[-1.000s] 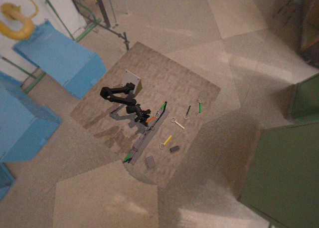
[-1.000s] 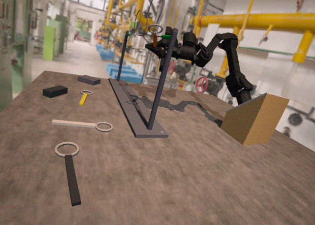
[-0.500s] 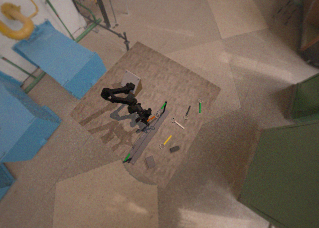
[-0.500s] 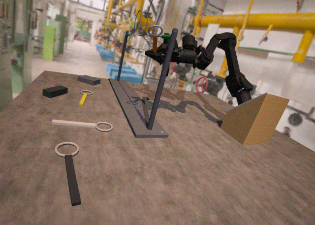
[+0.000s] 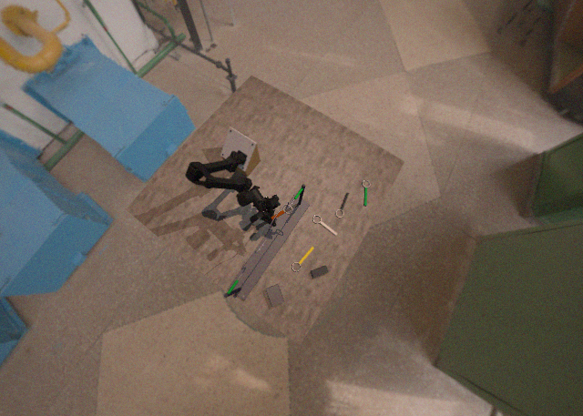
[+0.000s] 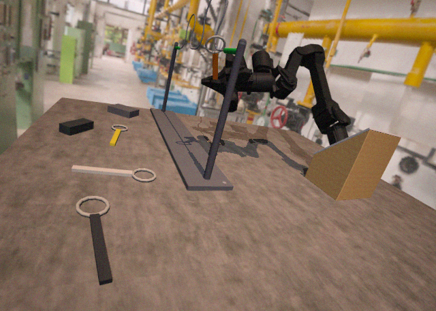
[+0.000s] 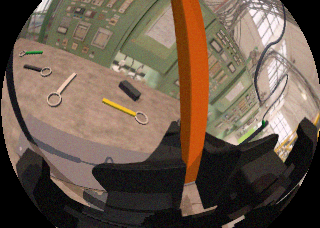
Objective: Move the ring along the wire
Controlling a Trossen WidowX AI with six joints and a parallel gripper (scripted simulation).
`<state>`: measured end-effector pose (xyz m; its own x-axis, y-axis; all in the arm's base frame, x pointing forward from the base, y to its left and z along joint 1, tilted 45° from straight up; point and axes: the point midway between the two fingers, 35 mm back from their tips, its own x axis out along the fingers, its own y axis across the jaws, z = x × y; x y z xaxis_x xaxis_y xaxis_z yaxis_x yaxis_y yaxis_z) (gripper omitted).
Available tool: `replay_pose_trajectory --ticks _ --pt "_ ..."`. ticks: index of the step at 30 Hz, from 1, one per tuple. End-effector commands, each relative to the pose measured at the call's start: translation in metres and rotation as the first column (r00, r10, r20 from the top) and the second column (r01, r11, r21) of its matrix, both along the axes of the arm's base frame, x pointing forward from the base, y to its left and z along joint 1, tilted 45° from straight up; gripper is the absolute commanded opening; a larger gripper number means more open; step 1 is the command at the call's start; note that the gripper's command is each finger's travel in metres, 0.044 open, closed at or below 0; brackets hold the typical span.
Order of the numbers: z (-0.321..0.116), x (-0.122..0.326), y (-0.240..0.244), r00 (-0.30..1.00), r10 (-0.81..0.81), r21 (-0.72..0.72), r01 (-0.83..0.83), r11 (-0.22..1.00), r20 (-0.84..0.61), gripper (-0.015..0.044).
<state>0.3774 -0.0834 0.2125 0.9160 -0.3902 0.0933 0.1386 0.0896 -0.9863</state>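
Note:
My gripper [image 5: 271, 220] [image 6: 214, 79] [image 7: 177, 125] is shut on the lower end of the orange handle [image 5: 279, 214] [image 6: 214, 65] [image 7: 195, 78]. The handle stands about upright, and the ring [image 6: 215, 36] is above it, out of the wrist view. The ring appears around the wire just inside the near green part [image 5: 299, 194] [image 6: 230, 50]; whether it touches the wire cannot be told. The near post [image 6: 225, 107] stands beside that green part. The grey wire [image 6: 227, 0] rises in a tall arch and a smaller one towards the far green part [image 5: 232, 287] [image 6: 177, 47] and far post [image 6: 169, 79].
The base plate [image 5: 254, 270] [image 6: 169, 139] lies under the wire. Beyond it lie yellow [image 5: 306, 255] [image 6: 115, 137] [image 7: 119, 107], white [image 5: 328, 227] [image 6: 101, 170], black [image 6: 99, 248] and green [image 5: 365, 197] handled rings. Two dark blocks [image 5: 319, 271] [image 6: 76, 126] [image 6: 122, 109] lie there too.

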Motion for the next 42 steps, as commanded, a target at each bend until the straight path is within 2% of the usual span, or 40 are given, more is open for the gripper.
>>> replay_pose_trajectory --ticks 1,21,42 --pt "-0.014 -0.002 0.001 1.0 -0.001 0.055 0.002 0.998 -0.016 -0.015" --pt "-0.05 -0.002 0.013 1.0 0.006 0.292 0.0 0.957 -0.022 -0.015" --pt "-0.089 -0.002 0.039 1.0 0.017 0.531 0.0 0.847 -0.026 -0.015"
